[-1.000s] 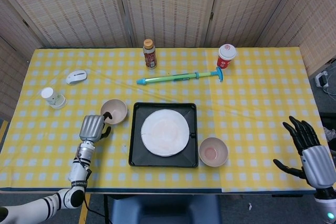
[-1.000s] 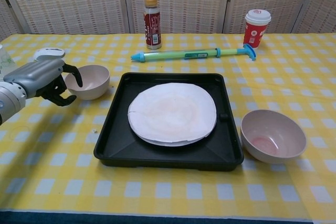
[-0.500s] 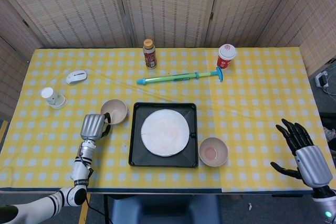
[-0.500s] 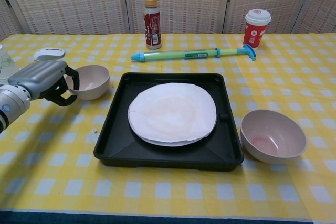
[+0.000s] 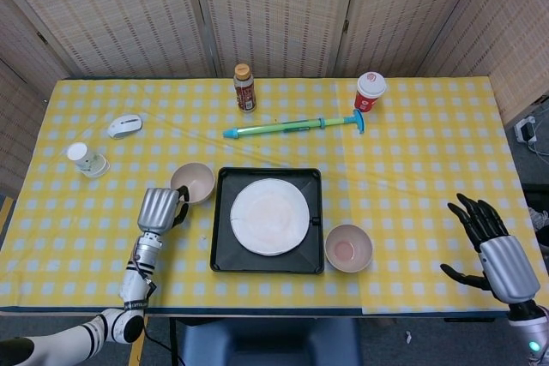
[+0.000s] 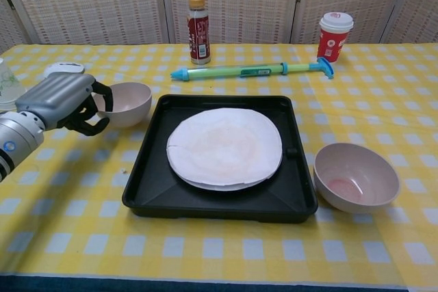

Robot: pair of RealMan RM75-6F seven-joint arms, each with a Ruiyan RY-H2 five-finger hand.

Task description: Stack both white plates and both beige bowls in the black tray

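Fingers [image 6: 96,111] of left hand [image 6: 65,100] grip 1 beige bowl [image 6: 126,102]; black tray [image 6: 147,172] w/ plates [image 6: 224,147] just right; right hand [image 5: 493,246] spread open.

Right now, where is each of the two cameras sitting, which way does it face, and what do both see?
Head view: high above the near edge, looking steeply down on the whole table; shows the left hand and right hand.
Chest view: low at the near edge, looking across the table toward the screens; shows only the left hand.
Shared: the black tray, its plate stack and both bowls.
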